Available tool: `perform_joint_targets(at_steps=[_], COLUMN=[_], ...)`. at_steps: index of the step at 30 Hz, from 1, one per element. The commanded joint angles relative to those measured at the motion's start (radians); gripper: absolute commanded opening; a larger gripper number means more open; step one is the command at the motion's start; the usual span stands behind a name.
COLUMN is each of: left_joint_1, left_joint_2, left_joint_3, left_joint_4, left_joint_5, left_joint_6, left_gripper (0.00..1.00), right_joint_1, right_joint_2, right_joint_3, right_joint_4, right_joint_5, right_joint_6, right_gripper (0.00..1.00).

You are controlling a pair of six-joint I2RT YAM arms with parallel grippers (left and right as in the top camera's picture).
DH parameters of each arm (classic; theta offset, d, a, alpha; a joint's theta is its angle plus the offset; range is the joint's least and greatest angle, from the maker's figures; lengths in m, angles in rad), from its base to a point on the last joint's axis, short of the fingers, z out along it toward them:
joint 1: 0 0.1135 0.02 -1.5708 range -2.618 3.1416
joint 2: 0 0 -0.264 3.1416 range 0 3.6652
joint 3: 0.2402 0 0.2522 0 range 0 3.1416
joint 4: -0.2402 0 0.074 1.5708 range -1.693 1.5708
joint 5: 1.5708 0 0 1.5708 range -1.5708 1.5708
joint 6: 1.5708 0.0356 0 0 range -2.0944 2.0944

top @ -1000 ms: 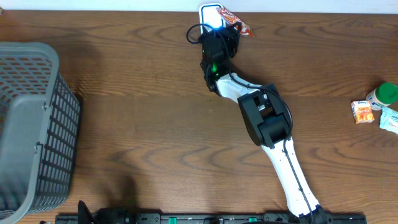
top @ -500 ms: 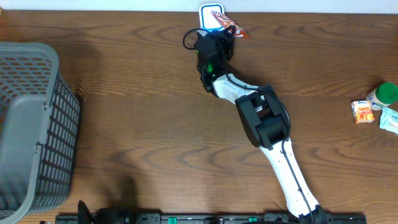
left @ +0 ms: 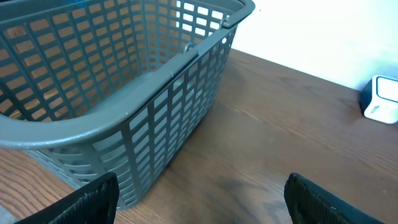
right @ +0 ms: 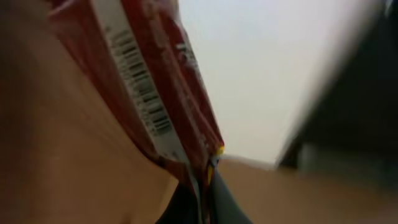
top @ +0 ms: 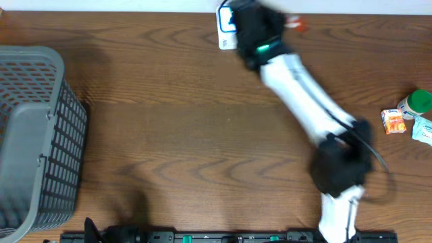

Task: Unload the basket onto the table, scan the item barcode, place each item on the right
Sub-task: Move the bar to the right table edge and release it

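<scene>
Overhead straight down on table [top: 169, 135]; left wrist low beside basket [left: 143, 118], shared with overhead; right wrist tight on red packet [right: 146, 87]

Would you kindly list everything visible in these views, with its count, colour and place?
basket: one, grey, left end of the table
scanner: one, white and blue, far edge of the table
snack packet: one, red with a barcode, held up near the scanner
carton: one, orange, right end
bottle: one, white with green cap, beside the carton
pouch: one, pale, right edge
table: one, brown wood
right pincer: dark, shut on the snack packet
left pincer: black, open, near the basket
</scene>
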Motion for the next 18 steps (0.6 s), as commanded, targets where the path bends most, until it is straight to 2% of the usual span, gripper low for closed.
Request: perform_joint_targets(at_steps=[1, 7, 8, 11, 15, 18], left_joint_1=[-0.003, -0.003, -0.003, -0.003, -0.003, -0.003], left_joint_2=[-0.001, -0.001, -0.001, -0.001, -0.001, -0.001], left_joint_3=[0.000, 0.000, 0.000, 0.000, 0.000, 0.000], left_joint_4=[0.002, 0.002, 0.002, 0.002, 0.002, 0.002], left_joint_5=[0.002, 0.002, 0.002, 0.002, 0.002, 0.002], left_joint_6=[-0.001, -0.001, -0.001, -0.001, -0.001, -0.001], left_gripper=[0.85, 0.85, 0.86, 0.85, 0.86, 0.85], right_joint_1=[-0.122, -0.400, -0.497, -0.643, -0.772, -0.871], right_joint_2=[-0.138, -0.254, -0.256, -0.237, -0.219, -0.219], right_joint_3=[0.014, 0.013, 0.013, 0.003, -0.060, -0.185], right_joint_4=[-0.096, -0.275, -0.343, -0.439, -0.461, -0.431], right_joint_5=[-0.034, -0.184, -0.253, -0.396, -0.444, -0.455], right_joint_6=[0.276, 0.493, 0.600, 0.766, 0.902, 1.035], right_gripper=[0.01, 0.01, 0.01, 0.01, 0.01, 0.01])
